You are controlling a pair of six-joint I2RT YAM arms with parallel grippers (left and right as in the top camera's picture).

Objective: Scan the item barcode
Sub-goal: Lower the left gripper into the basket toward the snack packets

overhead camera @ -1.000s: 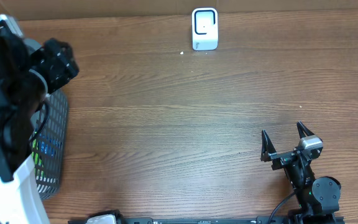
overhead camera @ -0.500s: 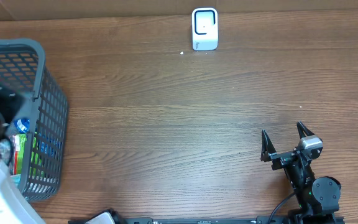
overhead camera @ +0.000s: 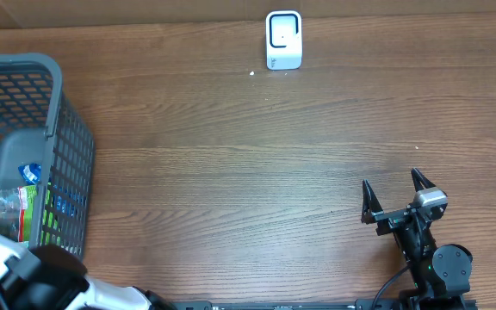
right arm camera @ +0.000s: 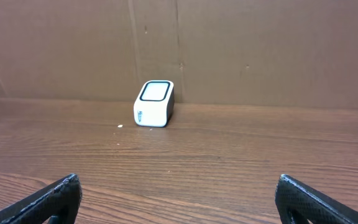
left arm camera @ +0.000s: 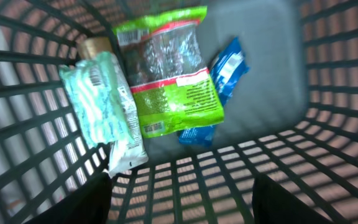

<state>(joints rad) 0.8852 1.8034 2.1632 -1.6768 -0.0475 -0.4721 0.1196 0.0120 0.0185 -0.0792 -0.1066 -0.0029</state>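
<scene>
Print on the packets is too blurred for us to read. The green packet [left arm camera: 173, 93] has a clear window, a red-edged band and white label patches at its top and bottom corners, but we make out no brand on it. The small marks on the side of the scanner [overhead camera: 283, 39] are also too small to read.

We count four packets lying in one grey mesh basket [overhead camera: 56, 86] at the left edge of the table [overhead camera: 231, 172]. They are the green one, a pale mint packet [left arm camera: 101, 106] touching its left side, a blue packet [left arm camera: 229, 71] partly under its right side, and a white packet partly under the mint one. A tan rounded top [left arm camera: 94, 45] peeks out behind the mint packet, and we cannot tell what it belongs to.

We see one white scanner, standing at the far edge of the table by the cardboard wall [right arm camera: 260, 50], well apart from the basket.

Our left gripper [left arm camera: 182, 186] hangs over the basket with its fingers spread and nothing between them. Our right gripper [overhead camera: 393, 182] rests near the table's front right, jaws wide apart and empty, facing the scanner.
</scene>
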